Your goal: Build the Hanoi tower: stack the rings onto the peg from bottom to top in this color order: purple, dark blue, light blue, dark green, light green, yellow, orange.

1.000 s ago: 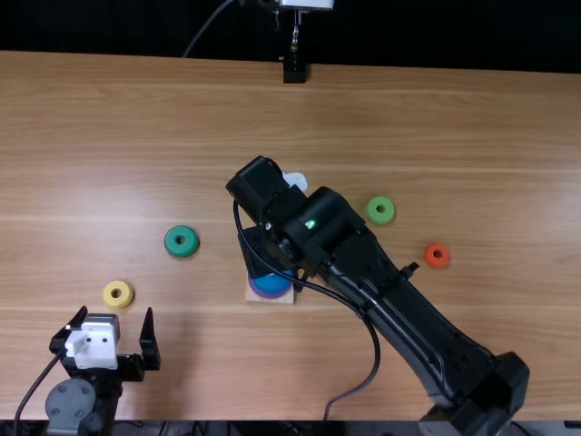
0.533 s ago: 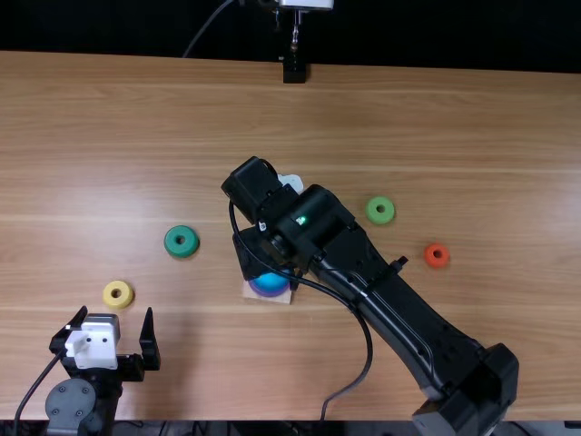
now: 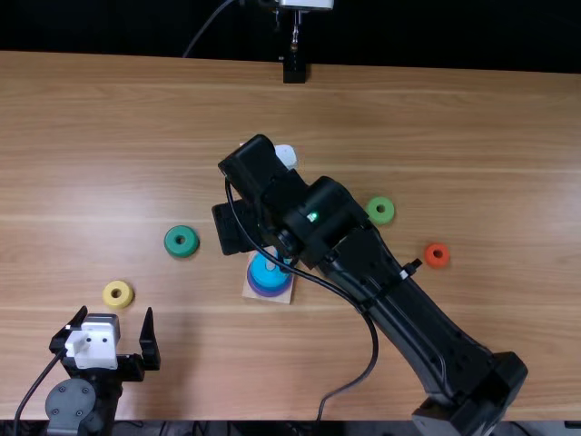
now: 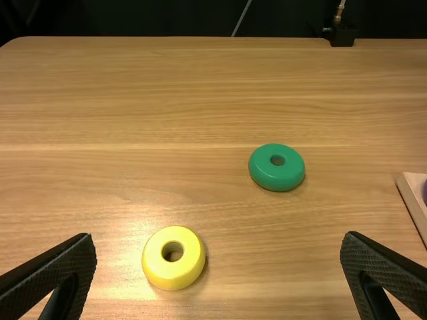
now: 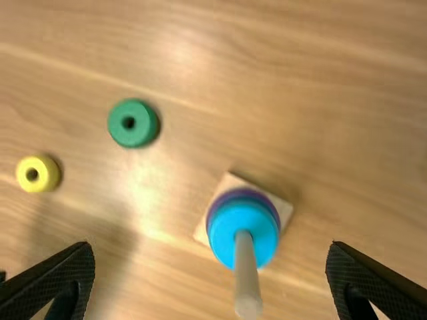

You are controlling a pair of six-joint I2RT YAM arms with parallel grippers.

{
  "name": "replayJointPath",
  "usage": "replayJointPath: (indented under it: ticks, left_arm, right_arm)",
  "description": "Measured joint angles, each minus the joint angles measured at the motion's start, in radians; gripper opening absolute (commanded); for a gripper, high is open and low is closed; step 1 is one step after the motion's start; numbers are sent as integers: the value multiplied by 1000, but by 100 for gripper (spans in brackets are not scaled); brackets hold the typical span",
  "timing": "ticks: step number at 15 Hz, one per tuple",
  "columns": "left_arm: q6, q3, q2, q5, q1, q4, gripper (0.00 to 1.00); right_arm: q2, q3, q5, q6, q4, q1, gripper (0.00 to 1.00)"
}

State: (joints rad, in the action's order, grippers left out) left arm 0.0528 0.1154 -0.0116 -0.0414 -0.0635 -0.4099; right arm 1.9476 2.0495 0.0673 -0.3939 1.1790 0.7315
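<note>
1. One right gripper (image 3: 238, 229) near the peg (image 5: 245, 267), two fingers spread wide, gripping nothing.
2. One peg, one light blue ring (image 5: 223, 228) around it, above one purple ring (image 5: 235, 195); I cannot tell if another lies between.
3. Four loose rings: dark green (image 3: 172, 245), yellow (image 3: 110, 294) left of the peg; light green (image 3: 372, 212), orange (image 3: 429, 256) right.
4. One left gripper (image 3: 116, 311) left of the peg, two fingers wide apart, empty.
</note>
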Motion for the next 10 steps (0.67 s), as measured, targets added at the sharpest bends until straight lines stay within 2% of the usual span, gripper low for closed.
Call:
replayJointPath:
  ticks: [1, 2, 4, 5, 7, 8, 10]
  left_arm:
    - [0, 0, 0, 0, 0, 0, 100]
    - [0, 0, 0, 0, 0, 0, 100]
    - [-1, 0, 0, 0, 0, 0, 100]
    - [0, 0, 0, 0, 0, 0, 100]
    - [-1, 0, 0, 0, 0, 0, 100]
    - [-1, 0, 0, 0, 0, 0, 100]
    - [-1, 0, 0, 0, 0, 0, 100]
  right_arm:
    - [-31, -53, -2, 3, -42, -28, 100]
    - [-105, -158, -4, 5, -112, -90, 100]
    - [-295, -378, 4, 10, -334, -219, 100]
    - [-410, -505, 5, 24, -462, -268, 100]
    - [-603, -725, 3, 66, -703, -336, 100]
    - [-688, -832, 3, 97, -818, -381, 100]
    - [-825, -1022, 3, 144, -962, -483, 100]
